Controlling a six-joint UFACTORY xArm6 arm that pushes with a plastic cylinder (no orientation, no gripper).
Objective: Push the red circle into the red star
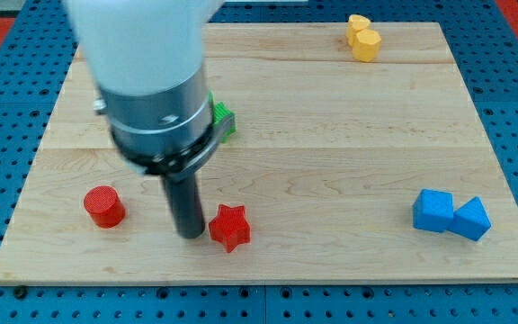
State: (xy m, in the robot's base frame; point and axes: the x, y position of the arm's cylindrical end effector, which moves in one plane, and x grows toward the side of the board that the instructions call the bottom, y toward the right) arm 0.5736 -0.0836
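Observation:
The red circle (pixel 104 206), a short cylinder, stands near the view's bottom left of the wooden board (pixel 331 135). The red star (pixel 230 227) lies to its right, near the board's bottom edge. My tip (pixel 190 234) rests on the board between them, right next to the star's left side and well apart from the circle. The arm's white and grey body rises above the rod and hides the board behind it.
A green block (pixel 223 121) shows partly behind the arm's body. Two yellow blocks (pixel 363 39) sit together at the view's top right. Two blue blocks (pixel 451 215) sit side by side at the view's bottom right.

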